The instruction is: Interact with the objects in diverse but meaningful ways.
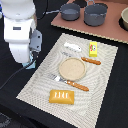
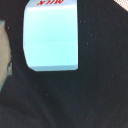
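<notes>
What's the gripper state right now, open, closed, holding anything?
Gripper: open, holding nothing. Of its fingers, one shows at the wrist view's left edge; the arm hides them in the exterior view, and the wrist view shows mostly the pale blue carton on black.

Two grey pots point(image 1: 86, 12) on brown board point(image 1: 107, 31)

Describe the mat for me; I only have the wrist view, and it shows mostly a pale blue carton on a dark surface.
Observer: A tan plate sits in the middle of the mat.
Operator: List the cutlery.
Observer: An orange-handled fork lies beside the plate on the near side, and an orange-handled knife lies toward the exterior view's right.
Operator: Name the rest.
Observer: An orange block lies near the mat's front edge; a yellow packet and a white piece lie at its far edge.
</notes>
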